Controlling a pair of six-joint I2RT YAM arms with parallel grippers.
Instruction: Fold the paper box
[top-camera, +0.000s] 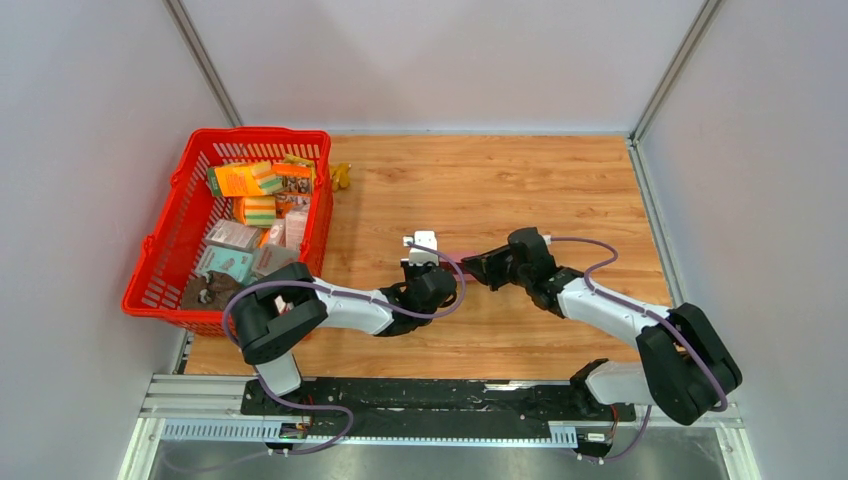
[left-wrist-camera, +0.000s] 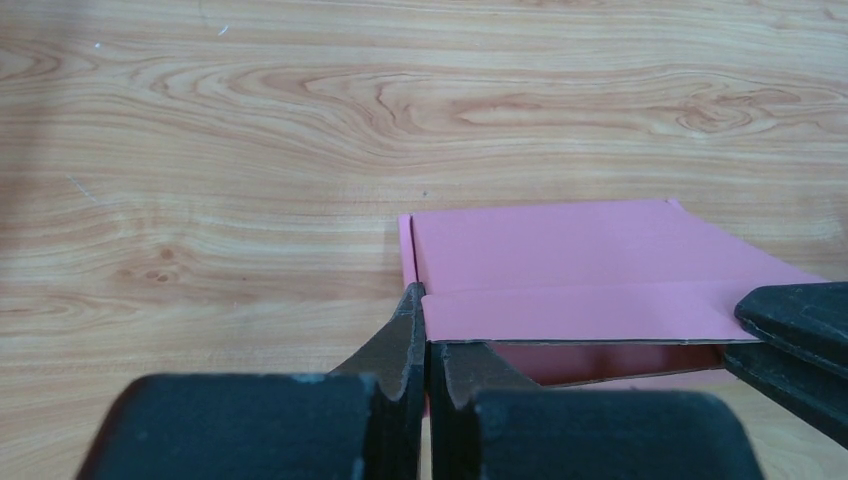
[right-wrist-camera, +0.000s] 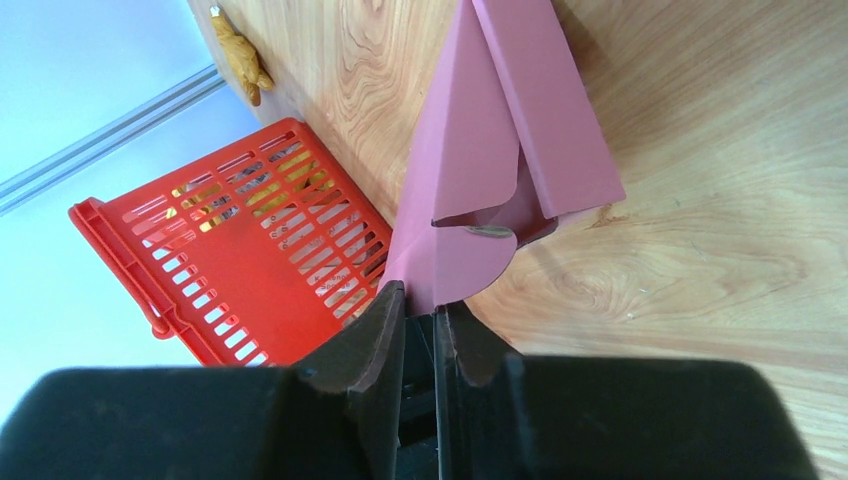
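We hold the box (left-wrist-camera: 570, 255) between both grippers at mid-table (top-camera: 520, 180), near the centre of the top view. Our left gripper (left-wrist-camera: 425, 325) is pinched narrow on the box's left edge, low in the left wrist view. Our right gripper (right-wrist-camera: 420, 305) is clamped just as narrow on a rounded flap at the opposite end. The box is partly folded, with one long panel creased and raised. The basket (top-camera: 165, 235) sits at the upper left of the top view, well apart, holding packages (top-camera: 245, 180). A yellow toy (top-camera: 342, 176) lies just beside it.
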